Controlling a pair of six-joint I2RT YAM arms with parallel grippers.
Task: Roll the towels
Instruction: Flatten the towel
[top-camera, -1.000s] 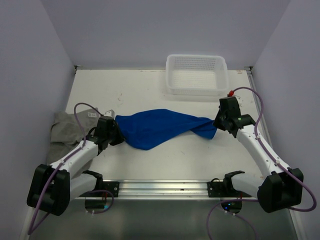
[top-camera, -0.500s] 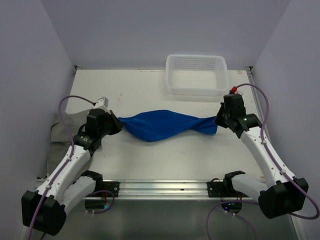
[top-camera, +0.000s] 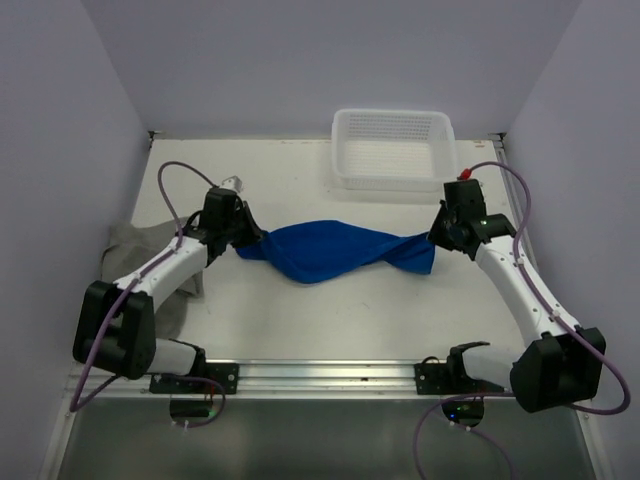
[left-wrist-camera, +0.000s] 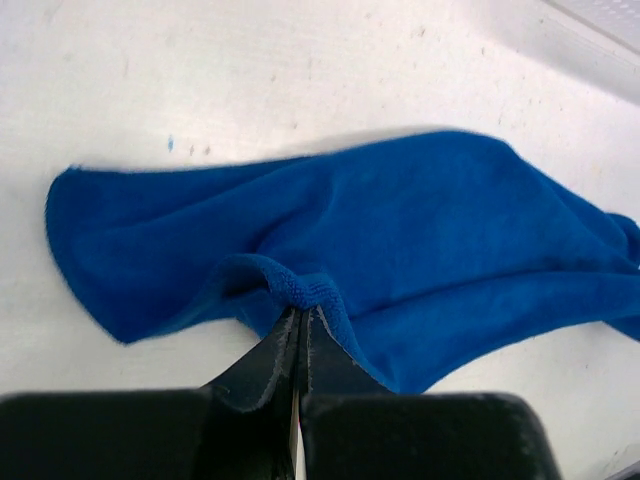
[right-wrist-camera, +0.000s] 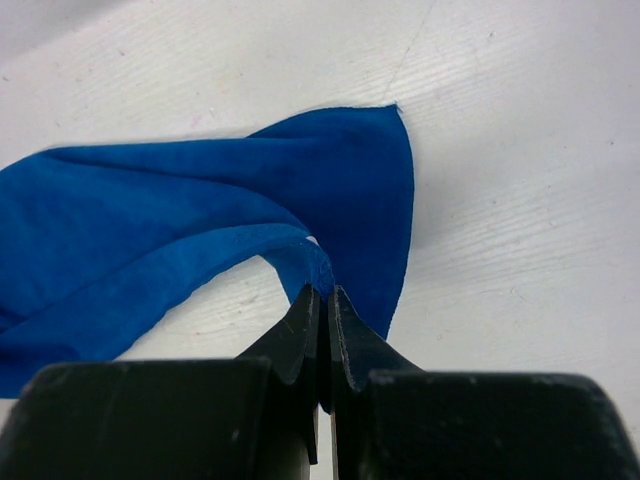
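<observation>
A royal blue towel (top-camera: 335, 250) hangs stretched between my two grippers above the middle of the table, sagging and twisted near its right end. My left gripper (top-camera: 244, 240) is shut on a fold of the towel's near edge, in from its left end (left-wrist-camera: 300, 292). My right gripper (top-camera: 437, 242) is shut on the right hem (right-wrist-camera: 322, 280), and a loose corner (right-wrist-camera: 385, 190) hangs past it. The grey towel (top-camera: 140, 262) lies crumpled at the table's left edge, partly under my left arm.
A white perforated basket (top-camera: 394, 148) stands at the back right of the table. The side walls (top-camera: 70, 200) close in on left and right. A metal rail (top-camera: 320, 375) runs along the near edge between the arm bases.
My left gripper has moved away from the near edge toward the back and slightly right, carrying the blue towel's left end. The right gripper has shifted slightly back; the towel hangs narrower.
</observation>
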